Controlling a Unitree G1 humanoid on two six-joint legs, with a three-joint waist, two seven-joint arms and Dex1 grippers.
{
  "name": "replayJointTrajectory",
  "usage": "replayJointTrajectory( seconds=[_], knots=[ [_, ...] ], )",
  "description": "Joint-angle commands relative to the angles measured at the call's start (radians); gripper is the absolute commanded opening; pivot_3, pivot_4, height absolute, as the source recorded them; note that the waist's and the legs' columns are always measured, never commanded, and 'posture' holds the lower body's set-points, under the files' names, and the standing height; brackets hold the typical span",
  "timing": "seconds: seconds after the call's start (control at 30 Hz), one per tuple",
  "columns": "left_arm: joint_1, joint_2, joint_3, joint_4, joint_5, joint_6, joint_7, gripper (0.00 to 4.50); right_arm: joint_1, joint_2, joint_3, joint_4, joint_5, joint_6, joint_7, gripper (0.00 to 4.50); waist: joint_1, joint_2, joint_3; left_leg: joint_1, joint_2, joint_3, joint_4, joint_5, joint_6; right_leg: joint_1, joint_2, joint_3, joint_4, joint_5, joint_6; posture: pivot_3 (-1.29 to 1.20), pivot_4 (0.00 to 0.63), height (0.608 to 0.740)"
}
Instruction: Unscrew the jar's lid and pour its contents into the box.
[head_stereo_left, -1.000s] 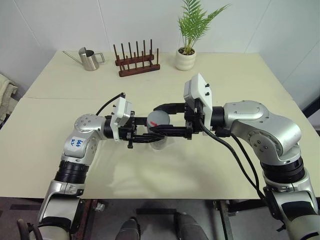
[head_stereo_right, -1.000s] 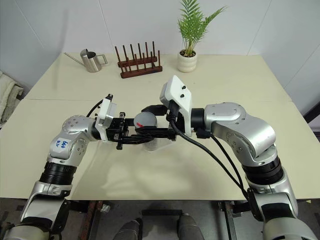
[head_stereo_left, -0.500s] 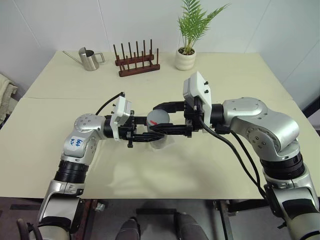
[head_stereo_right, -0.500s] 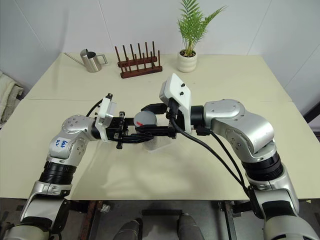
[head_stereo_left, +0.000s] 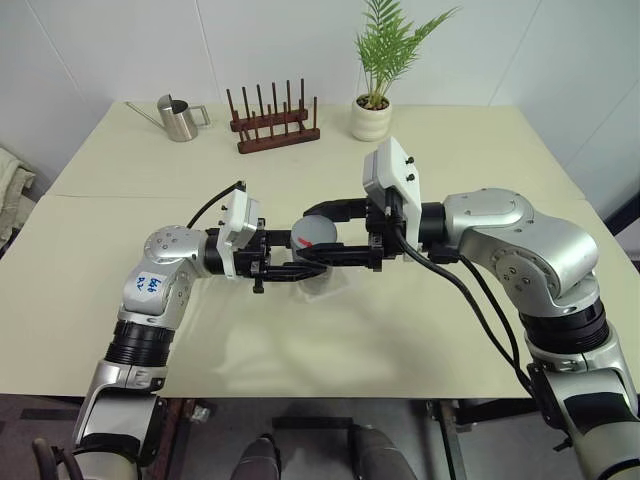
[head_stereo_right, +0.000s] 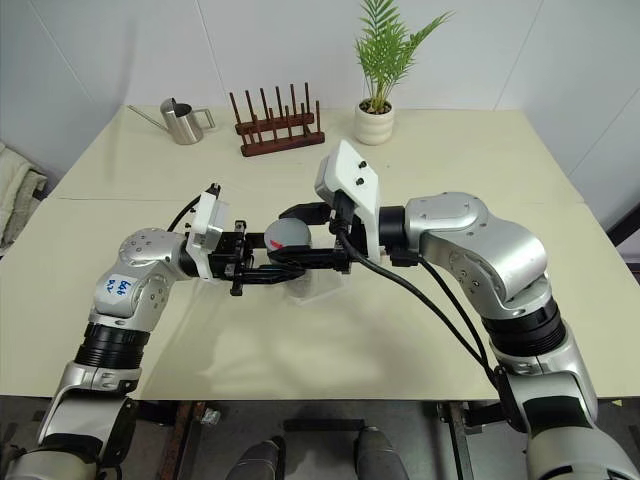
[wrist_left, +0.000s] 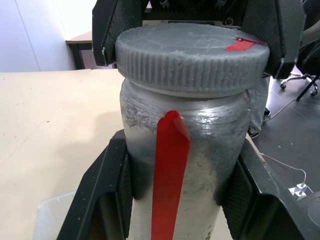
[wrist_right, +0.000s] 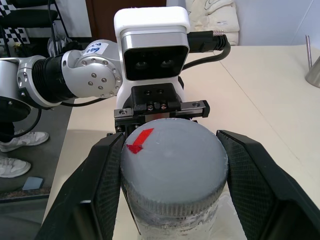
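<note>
The left gripper (wrist_left: 175, 200) clamps its 2 black fingers on the body of the clear jar (wrist_left: 200, 150), held upright above the table (head_stereo_left: 420, 330). The right gripper (wrist_right: 172, 175) grips the ribbed grey lid (wrist_right: 172, 165) from the opposite side, its red mark facing up. The clear box (head_stereo_right: 318, 288) sits on the table directly below the jar.

We see a pale cream surface (head_stereo_left: 430, 330) set against plain white walls (head_stereo_left: 130, 45). At its far edge stand a steel watering can (head_stereo_left: 178, 118), a wooden peg rack (head_stereo_left: 273, 124) and 1 potted fern (head_stereo_left: 377, 75). Dark floor (head_stereo_left: 220, 440) lies below.
</note>
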Motion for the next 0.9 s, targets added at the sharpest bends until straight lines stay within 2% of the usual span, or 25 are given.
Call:
replayJointTrajectory(
  seconds=[0.03, 0.33, 0.4, 0.6, 0.8, 0.9],
  knots=[
    [0.092, 0.030, -0.077, -0.017, 0.032, 0.004, -0.073, 1.88, -0.121, -0.034, -0.181, 0.055, -0.066, -0.111, -0.084, 2.61, 0.000, 0.000, 0.000, 0.000, 0.000, 0.000, 0.000, 0.000, 0.000, 0.000, 0.000, 0.000, 0.000, 0.000, 0.000, 0.00, 0.150, 0.740],
    [0.107, 0.031, -0.088, -0.016, 0.032, -0.006, -0.070, 1.88, -0.147, -0.039, -0.186, 0.087, -0.074, -0.123, -0.084, 2.61, -0.001, 0.000, 0.000, 0.000, 0.000, 0.000, 0.000, 0.000, 0.000, 0.000, 0.000, 0.000, 0.000, 0.000, 0.000, 0.00, 0.150, 0.740],
    [0.110, 0.032, -0.091, -0.018, 0.034, -0.009, -0.070, 1.88, -0.154, -0.040, -0.186, 0.097, -0.077, -0.129, -0.087, 2.61, -0.002, 0.006, 0.001, 0.000, 0.000, 0.002, 0.000, 0.000, 0.000, 0.000, 0.000, 0.001, 0.000, 0.000, 0.000, 0.00, 0.150, 0.740],
    [0.110, 0.030, -0.090, -0.008, 0.039, -0.027, -0.069, 1.88, -0.169, -0.021, -0.211, 0.130, -0.094, -0.145, -0.086, 2.61, 0.001, 0.003, 0.002, -0.001, 0.001, -0.001, -0.001, 0.000, 0.000, -0.001, 0.000, -0.002, 0.002, -0.001, -0.002, 0.00, 0.150, 0.740],
    [0.037, -0.006, -0.010, -0.001, -0.021, 0.007, 0.002, 1.88, -0.126, -0.025, -0.230, 0.117, -0.101, -0.121, -0.111, 2.61, 0.001, 0.003, 0.002, -0.001, 0.000, -0.001, -0.001, 0.000, 0.000, -0.002, 0.000, -0.002, 0.002, -0.001, -0.002, 0.00, 0.150, 0.740],
    [-0.032, -0.007, 0.068, -0.002, -0.063, 0.037, 0.062, 1.88, -0.007, -0.070, -0.255, 0.123, -0.164, -0.116, -0.176, 2.61, 0.007, 0.003, 0.002, -0.002, 0.000, -0.001, 0.000, 0.000, 0.000, -0.002, 0.000, -0.002, 0.002, -0.001, -0.002, 0.00, 0.150, 0.740]
  ],
)
